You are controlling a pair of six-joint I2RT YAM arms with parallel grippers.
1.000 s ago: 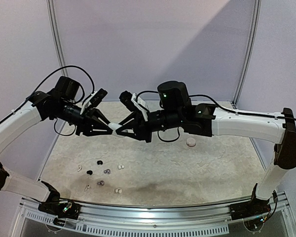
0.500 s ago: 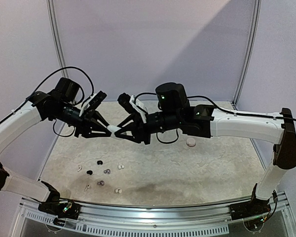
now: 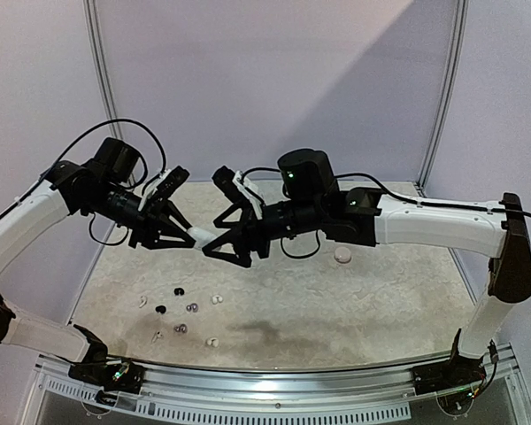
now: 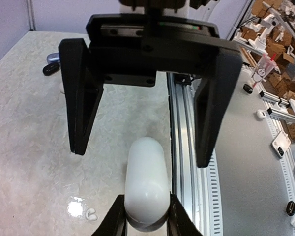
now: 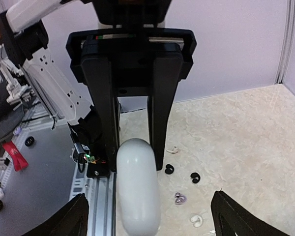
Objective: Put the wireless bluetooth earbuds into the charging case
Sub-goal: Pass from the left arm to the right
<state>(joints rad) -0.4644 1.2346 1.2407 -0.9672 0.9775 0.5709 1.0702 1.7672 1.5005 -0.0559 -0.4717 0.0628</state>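
White and capsule-shaped, the case [image 4: 146, 184] hangs in mid-air above the tabletop [image 3: 354, 301]. The left end effector [image 4: 146, 223] pinches it at one end, two black fingers closed on its rounded sides. Facing it head-on, the right end effector [image 4: 141, 156] stands open, its fingers spread wide to either side of the case's free end and clear of it on both sides. The two arms meet over the rear left of the tabletop, the left reaching in from the left side and the right stretched across from the right side. The case points lengthwise from one end effector towards the other. Its lid is shut.

The earbuds [image 3: 217, 299] lie loose on the tabletop, well below the case and toward the near left corner, outside both end effectors. Eight can be counted from above: four white ones around the edges of the scatter, with two black and two greyish ones nearer its middle, all apart from one another. A round pale disc [image 3: 342, 255] lies alone on the tabletop beneath the right arm, well apart from the earbuds. A metal rail [image 3: 274, 379] runs along the near edge, between the two arm bases.
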